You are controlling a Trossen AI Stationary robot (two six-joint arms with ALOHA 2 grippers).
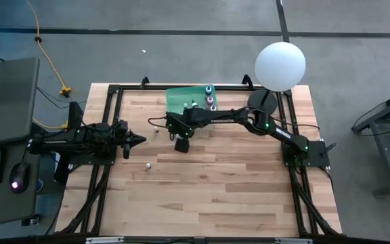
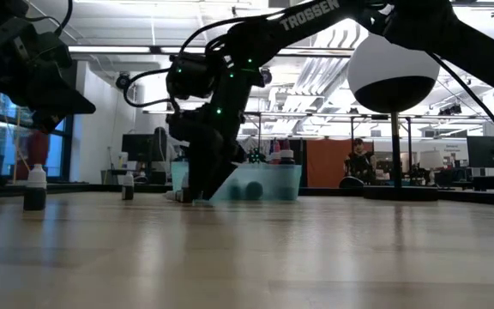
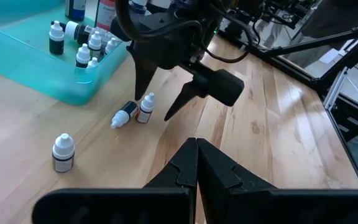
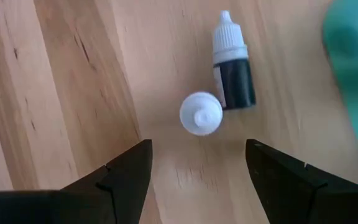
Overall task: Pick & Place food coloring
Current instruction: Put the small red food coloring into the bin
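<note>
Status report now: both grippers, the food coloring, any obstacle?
Right gripper open, above upright bottle. Lying bottle touches it, may interfere. Left gripper shut, waiting at table's left. Green tray holds several bottles.

Four small food coloring bottles point(image 3: 63, 152) are out on the table point(image 1: 222, 183); two of them sit together. One green tray point(image 3: 17, 59) holds perhaps seven more, hard to count. One white globe lamp point(image 1: 280, 66). Two arms.
</note>
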